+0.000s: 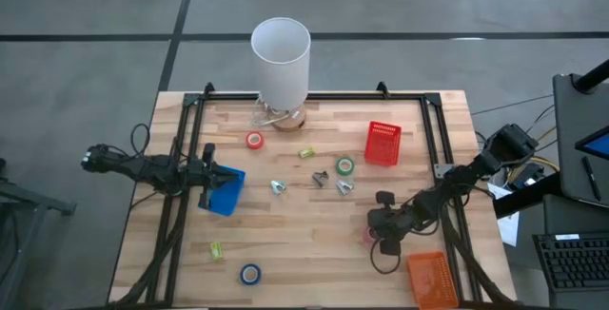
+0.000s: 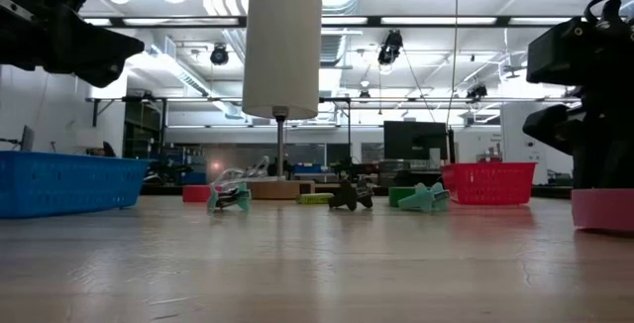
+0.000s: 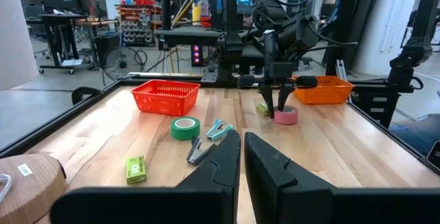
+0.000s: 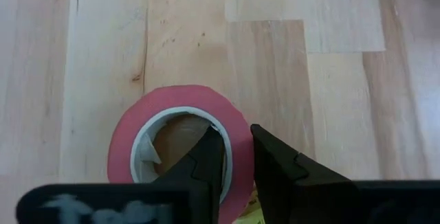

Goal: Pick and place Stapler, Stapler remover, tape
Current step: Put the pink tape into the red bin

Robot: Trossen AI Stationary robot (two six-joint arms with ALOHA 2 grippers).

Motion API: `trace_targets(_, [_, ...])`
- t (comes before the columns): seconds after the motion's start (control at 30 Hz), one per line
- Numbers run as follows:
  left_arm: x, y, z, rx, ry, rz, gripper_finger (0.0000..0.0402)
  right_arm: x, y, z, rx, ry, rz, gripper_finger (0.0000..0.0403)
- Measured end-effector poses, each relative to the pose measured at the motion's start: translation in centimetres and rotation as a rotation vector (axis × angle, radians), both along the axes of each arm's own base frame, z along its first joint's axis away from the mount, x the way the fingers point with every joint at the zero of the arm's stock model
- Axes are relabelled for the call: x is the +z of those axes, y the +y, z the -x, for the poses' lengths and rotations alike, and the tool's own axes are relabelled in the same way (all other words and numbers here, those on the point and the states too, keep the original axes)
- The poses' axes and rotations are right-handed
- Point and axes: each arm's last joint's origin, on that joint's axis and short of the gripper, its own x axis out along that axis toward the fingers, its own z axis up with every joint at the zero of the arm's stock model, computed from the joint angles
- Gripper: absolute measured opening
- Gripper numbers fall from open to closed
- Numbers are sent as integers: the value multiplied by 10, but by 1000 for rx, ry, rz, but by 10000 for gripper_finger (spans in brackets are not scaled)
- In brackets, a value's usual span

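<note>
Nearest the lens, in the right wrist view: right gripper (image 4: 236, 157) closing on the wall of the pink tape (image 4: 177, 145) — one finger inside the ring, the other outside, with only the thin band between them. Looks pinched, or all but.

Lies flat on the table (image 1: 314, 253), near the right edge, just short of the orange bin (image 1: 439, 279). Seen across the board from the left wrist as a low pink ring under the right arm.

Likely light and stiff enough for a wall pinch; smooth outer face may slip, so best taken square across the band, not at the rim. Little to break.

Pink-red outside, pale core inside, wood showing through the hole.

Left gripper (image 3: 243, 157) all but shut, empty, hanging by the blue bin (image 1: 224, 191). Green tape (image 1: 344, 166) and red bin (image 1: 383, 144) well apart from the pinch.
</note>
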Motion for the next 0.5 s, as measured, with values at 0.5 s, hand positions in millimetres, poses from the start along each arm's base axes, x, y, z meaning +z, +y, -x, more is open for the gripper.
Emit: trace_targets(0.5, [0, 0, 0, 0, 0, 0, 26, 53, -30, 14, -82, -190, 166, 59])
